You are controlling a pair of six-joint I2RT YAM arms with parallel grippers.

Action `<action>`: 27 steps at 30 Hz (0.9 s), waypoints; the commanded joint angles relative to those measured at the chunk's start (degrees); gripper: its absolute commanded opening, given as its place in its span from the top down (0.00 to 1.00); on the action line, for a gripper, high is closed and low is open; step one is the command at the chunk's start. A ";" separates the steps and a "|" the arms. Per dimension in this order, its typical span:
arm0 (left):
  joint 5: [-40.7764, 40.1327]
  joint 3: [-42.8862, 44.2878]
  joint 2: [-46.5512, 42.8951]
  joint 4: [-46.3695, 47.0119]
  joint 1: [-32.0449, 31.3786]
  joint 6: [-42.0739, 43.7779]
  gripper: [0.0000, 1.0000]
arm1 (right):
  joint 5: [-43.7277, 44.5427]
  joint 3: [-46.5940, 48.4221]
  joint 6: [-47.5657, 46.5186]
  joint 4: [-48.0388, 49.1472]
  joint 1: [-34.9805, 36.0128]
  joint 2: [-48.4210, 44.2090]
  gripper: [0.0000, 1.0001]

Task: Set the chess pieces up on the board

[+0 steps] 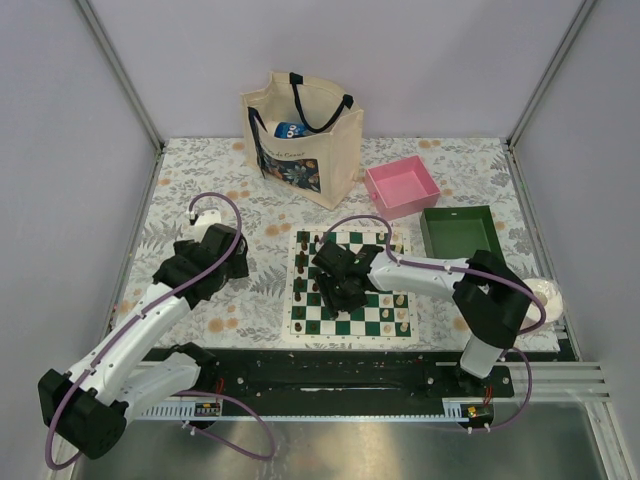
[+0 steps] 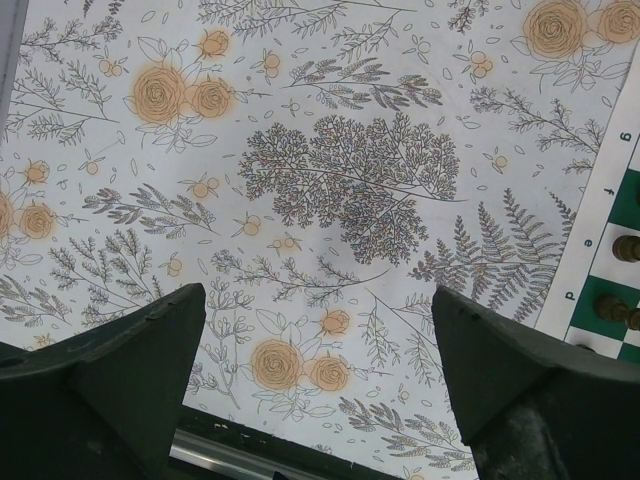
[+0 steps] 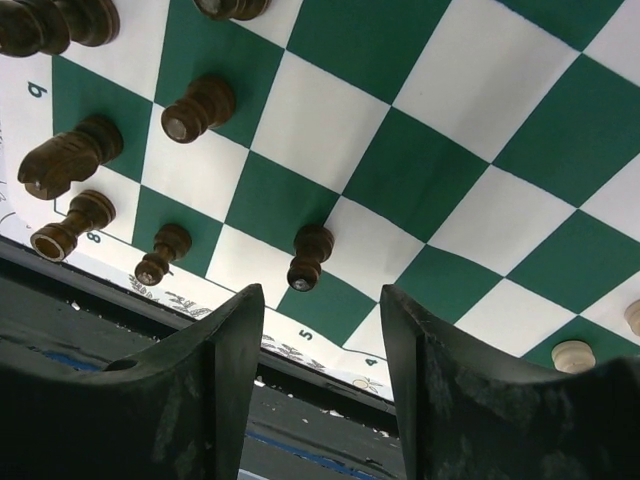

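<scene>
From above, our right fingers [image 1: 342, 290] hang over the board [image 1: 340, 322] among the chess pieces [image 1: 301, 262], while the left fingers [image 1: 222, 262] sit well apart over the counter [image 1: 200, 180]

Left wrist: fingers spread wide, holding nothing

Right wrist: fingers half-spread and empty, with a dark pawn [image 3: 309, 258] upright just beyond their gap

This is a robotics lab cell. Plain pale walls [image 1: 340, 60] stand in aluminium frame posts [image 1: 118, 70] around a table [image 1: 200, 170] covered by a floral cloth. The left arm [image 1: 140, 330] and the right arm [image 1: 430, 272] are bolted to a black rail [image 1: 330, 366] at the near edge, with purple cables [image 1: 214, 196] looping off them. A tote bag [image 1: 300, 135], a pink tray [image 1: 402, 186], a green tray [image 1: 460, 232] and a chess board [image 1: 345, 327] sit on the cloth.
</scene>
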 commanded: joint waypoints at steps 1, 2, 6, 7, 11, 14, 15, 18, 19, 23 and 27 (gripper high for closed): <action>-2.23 1.38 0.16 1.26 0.23 0.81 0.01 | -0.37 2.76 -0.81 -0.60 0.55 0.38 0.42; -2.32 1.47 0.25 1.26 0.32 0.90 0.01 | -0.46 2.85 -0.90 -0.51 0.55 0.55 0.42; -2.23 1.38 0.34 1.18 0.32 0.72 0.01 | -0.54 3.38 -1.08 -0.42 0.55 1.35 0.47; -2.23 1.47 0.34 1.18 0.23 0.72 0.01 | -0.46 3.38 -1.08 -0.25 0.64 1.43 0.48; -2.32 1.29 0.34 1.18 0.32 0.72 0.01 | -0.89 3.82 -1.34 -0.07 0.64 2.14 0.53; -2.32 1.38 0.60 1.26 0.23 0.72 0.01 | -0.98 4.08 -1.43 0.02 0.64 2.31 0.55; -2.32 1.47 0.69 1.18 0.32 0.81 0.01 | -0.98 4.08 -1.43 0.02 0.64 2.40 0.56; -2.32 1.47 0.86 1.26 0.32 0.81 0.01 | -0.98 4.08 -1.34 0.11 0.73 2.66 0.57; -2.23 1.47 0.86 1.26 0.32 0.81 0.01 | -0.98 4.17 -1.25 0.11 0.64 2.75 0.57; -2.23 1.64 1.04 1.18 0.32 0.81 0.01 | -1.25 4.17 -1.51 0.28 0.73 2.75 0.60; -2.41 1.56 1.04 1.18 0.32 0.90 0.01 | -1.60 4.08 -1.69 0.55 0.56 2.75 0.65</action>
